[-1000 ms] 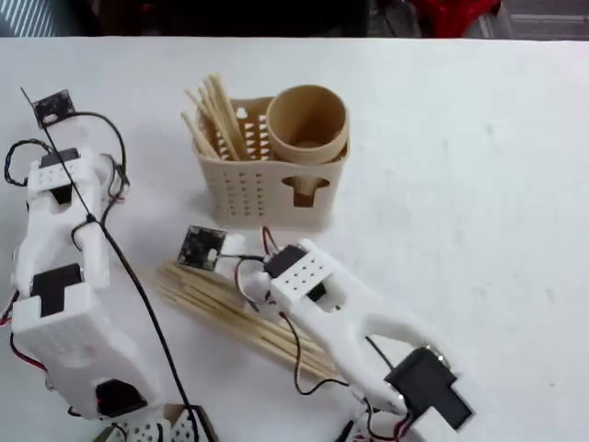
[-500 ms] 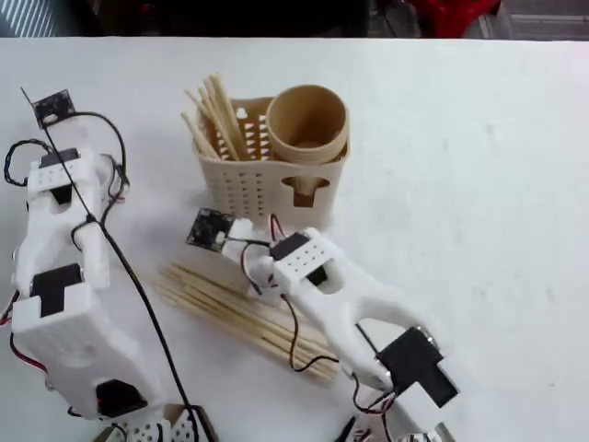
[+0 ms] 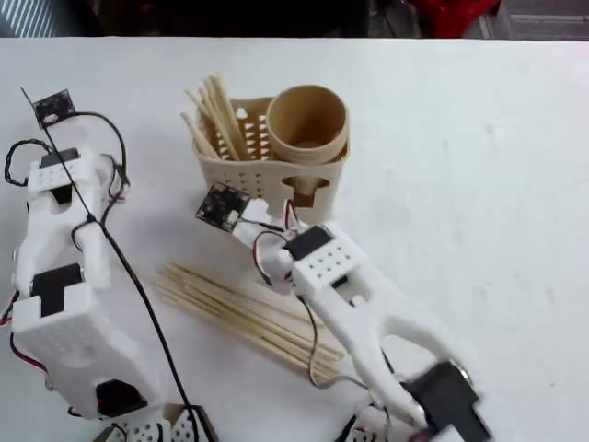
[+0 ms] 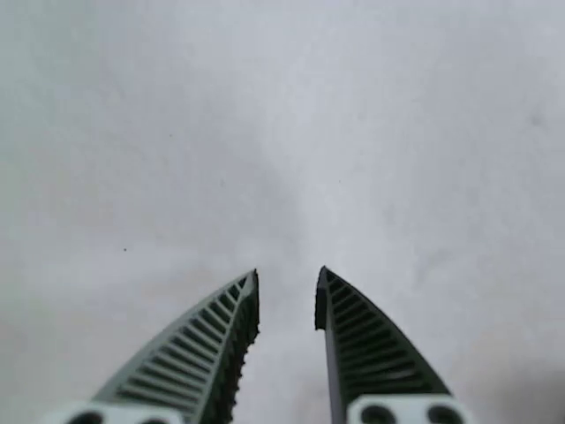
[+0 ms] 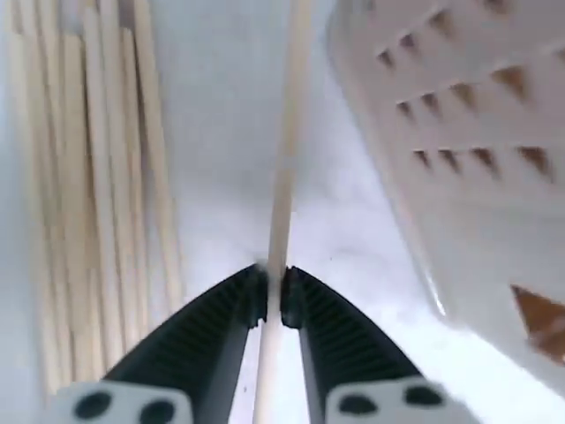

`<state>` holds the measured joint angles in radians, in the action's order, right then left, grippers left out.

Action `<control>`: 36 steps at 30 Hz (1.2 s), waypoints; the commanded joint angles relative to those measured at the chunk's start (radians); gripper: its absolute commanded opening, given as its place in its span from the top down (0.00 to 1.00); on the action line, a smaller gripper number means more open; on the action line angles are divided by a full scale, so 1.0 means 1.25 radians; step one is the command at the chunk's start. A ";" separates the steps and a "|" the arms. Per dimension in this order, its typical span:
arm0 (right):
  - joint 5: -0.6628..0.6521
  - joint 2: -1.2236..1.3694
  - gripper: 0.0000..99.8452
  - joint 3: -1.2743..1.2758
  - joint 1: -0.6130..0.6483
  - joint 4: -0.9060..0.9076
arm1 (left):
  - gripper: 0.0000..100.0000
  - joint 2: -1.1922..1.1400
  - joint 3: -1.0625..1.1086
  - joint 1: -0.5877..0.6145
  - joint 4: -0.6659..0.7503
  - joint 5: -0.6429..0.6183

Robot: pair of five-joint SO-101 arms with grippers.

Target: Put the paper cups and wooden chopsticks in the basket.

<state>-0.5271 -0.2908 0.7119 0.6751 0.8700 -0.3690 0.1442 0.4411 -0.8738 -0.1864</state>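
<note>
A white perforated basket (image 3: 262,184) stands at mid-table and holds stacked paper cups (image 3: 306,124) and a leaning bunch of wooden chopsticks (image 3: 216,115). A loose pile of chopsticks (image 3: 244,313) lies on the table in front of it, also visible as chopsticks (image 5: 84,177) in the right wrist view. My right gripper (image 5: 272,287) is shut on a single chopstick (image 5: 287,168), just off the table beside the basket wall (image 5: 459,150). The right arm (image 3: 322,267) sits against the basket's front. My left gripper (image 4: 287,287) hangs open over bare table, with nothing between its fingers.
The left arm (image 3: 55,239) rests along the table's left side with its cables (image 3: 120,267) trailing toward the loose pile. White tabletop (image 3: 479,184) stretches to the right of the basket.
The right arm has moved from over the loose pile toward the basket's front, carrying one chopstick. The left arm has stayed still.
</note>
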 commanded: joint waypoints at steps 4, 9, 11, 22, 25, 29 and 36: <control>0.058 -0.363 0.98 -0.006 0.063 0.101 | 0.88 0.004 -0.002 -0.009 0.012 0.010; 0.106 -0.532 0.98 -0.145 0.071 0.117 | 0.88 0.004 -0.002 -0.009 0.014 0.010; 0.106 -0.533 0.98 -0.225 0.071 0.088 | 0.88 0.004 -0.002 -0.009 0.015 0.010; 0.141 -0.274 0.98 -0.303 0.071 -0.413 | 0.88 0.004 -0.002 -0.009 0.015 0.010; 0.145 -0.188 0.98 -0.304 0.071 -0.504 | 0.88 0.004 -0.002 -0.009 0.016 0.010; 0.150 -0.089 0.98 -0.313 0.053 -0.562 | 0.88 0.004 -0.002 -0.010 0.017 0.010; 0.152 -0.012 0.98 -0.385 -0.015 -0.559 | 0.88 0.003 -0.002 -0.010 0.018 0.010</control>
<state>-0.3460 -0.3000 0.3253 0.6874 0.1995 -0.3690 0.1442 0.4411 -0.8677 -0.1864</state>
